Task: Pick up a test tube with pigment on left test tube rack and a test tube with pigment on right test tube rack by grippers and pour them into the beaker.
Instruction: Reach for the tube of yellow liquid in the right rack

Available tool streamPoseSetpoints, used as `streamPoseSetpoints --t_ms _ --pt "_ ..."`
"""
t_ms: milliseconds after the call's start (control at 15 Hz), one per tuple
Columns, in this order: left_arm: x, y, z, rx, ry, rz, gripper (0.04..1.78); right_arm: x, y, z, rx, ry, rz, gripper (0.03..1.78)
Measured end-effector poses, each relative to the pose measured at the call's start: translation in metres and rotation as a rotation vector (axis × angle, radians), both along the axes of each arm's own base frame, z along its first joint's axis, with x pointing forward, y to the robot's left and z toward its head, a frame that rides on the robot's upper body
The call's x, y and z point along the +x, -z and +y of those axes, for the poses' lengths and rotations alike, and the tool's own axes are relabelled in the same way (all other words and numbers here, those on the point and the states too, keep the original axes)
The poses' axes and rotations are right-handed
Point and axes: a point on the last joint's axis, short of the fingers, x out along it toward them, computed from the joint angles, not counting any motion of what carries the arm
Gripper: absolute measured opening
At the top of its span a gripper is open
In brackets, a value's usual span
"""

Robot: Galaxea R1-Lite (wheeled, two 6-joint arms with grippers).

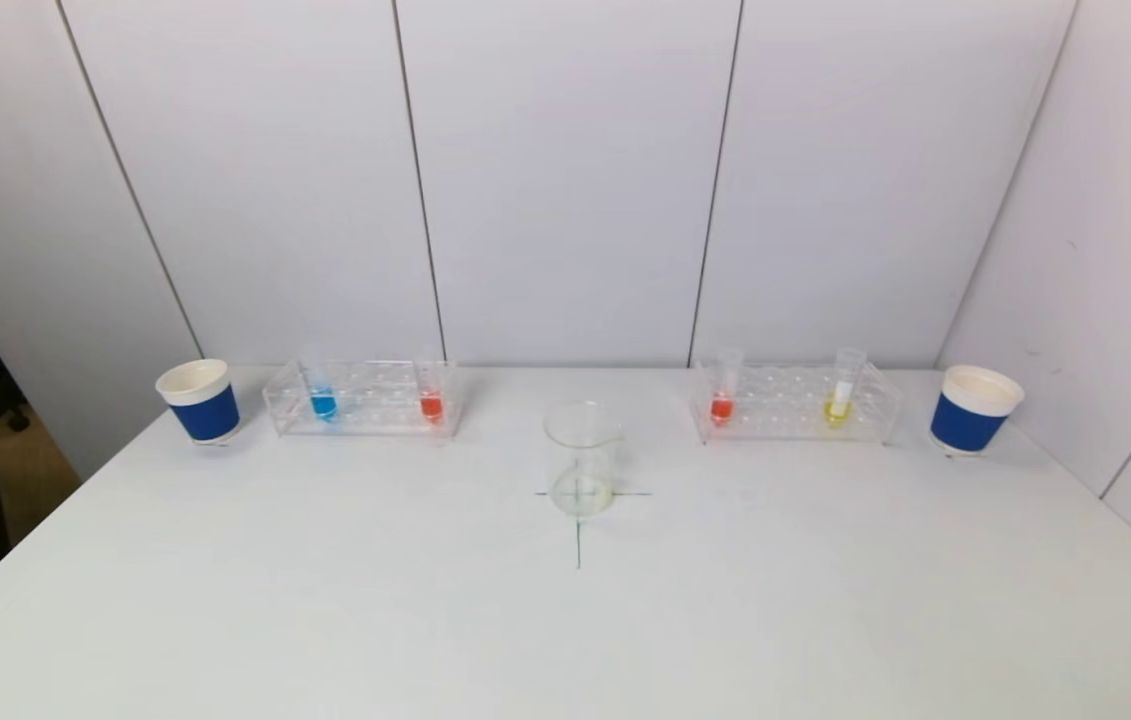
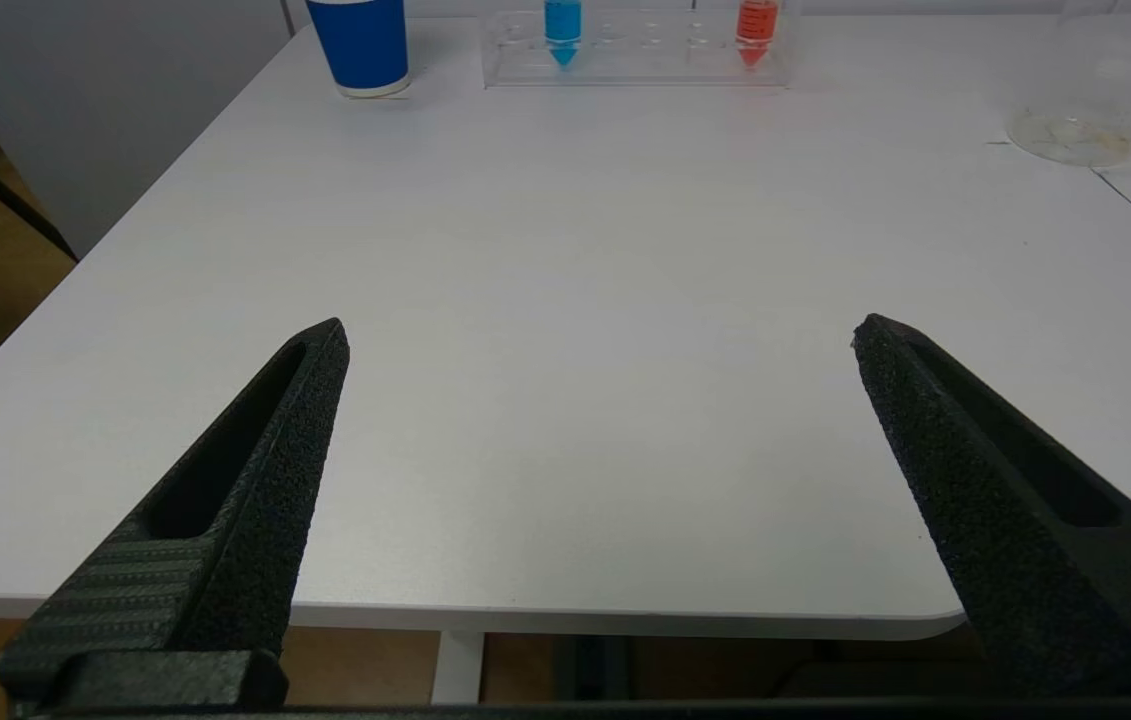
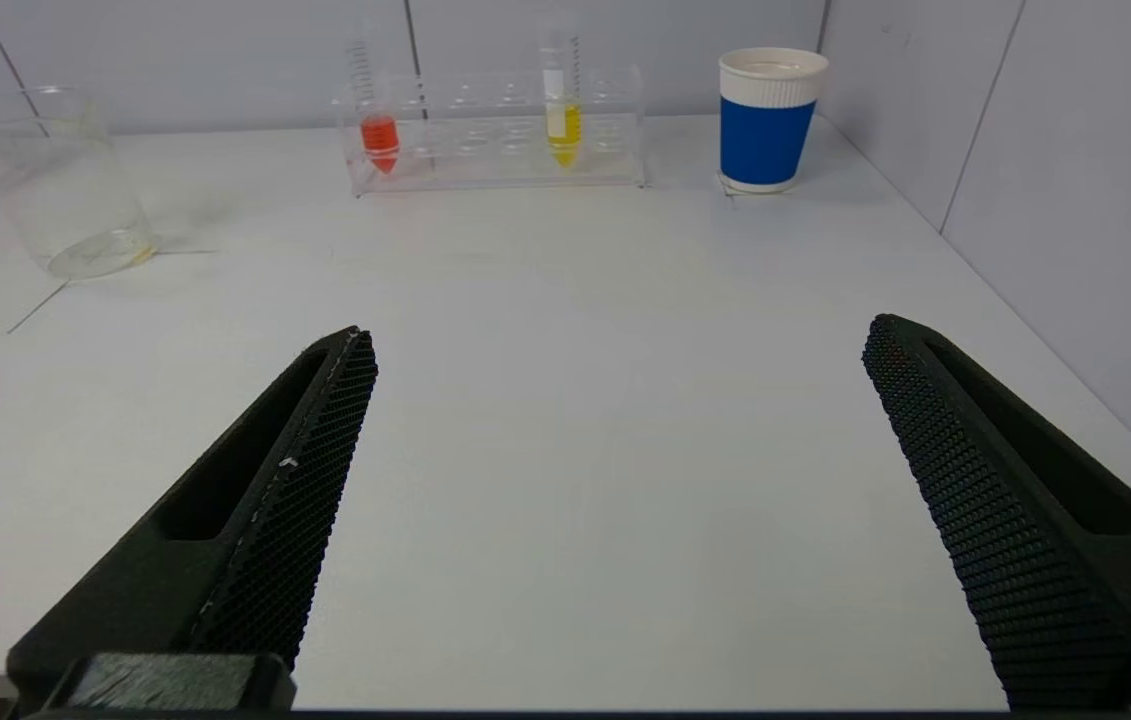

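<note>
A glass beaker (image 1: pixel 582 458) stands at the centre of the head view on a cross mark drawn on the white worktop (image 1: pixel 565 620), with only a faint yellowish film at its bottom. In the upper left of that frame the left test tube rack (image 1: pixel 362 398), clear plastic, holds 2 tubes upright: a blue-pigment tube (image 1: pixel 322 395) near its left end and a red-pigment tube (image 1: pixel 431 396) near its right end. In the upper right, the right test tube rack (image 1: pixel 793 402) holds a red tube (image 1: pixel 723 391) at its left end and a yellow-pigment tube (image 1: pixel 840 390) toward its right end. A blue paper cup (image 1: pixel 199 401) sits just left of the left rack, and a second blue cup (image 1: pixel 975 410) sits right of the right rack.

Neither arm shows in the head view. The left gripper (image 2: pixel 600 335) hangs over the worktop's near edge, jaws spread wide and holding nothing, well apart from the racks. The right gripper (image 3: pixel 620 335) is likewise released and bare, well above the near worktop.
</note>
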Motion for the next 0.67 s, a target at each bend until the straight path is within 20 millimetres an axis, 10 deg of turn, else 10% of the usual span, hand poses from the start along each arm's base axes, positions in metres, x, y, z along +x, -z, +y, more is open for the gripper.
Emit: streamPoseSetpoints --t_ms 667 --pt "0.0000 0.0000 0.0000 0.000 0.000 0.000 1.76 0.0000 0.0000 0.0000 0.009 0.001 0.000 1.77"
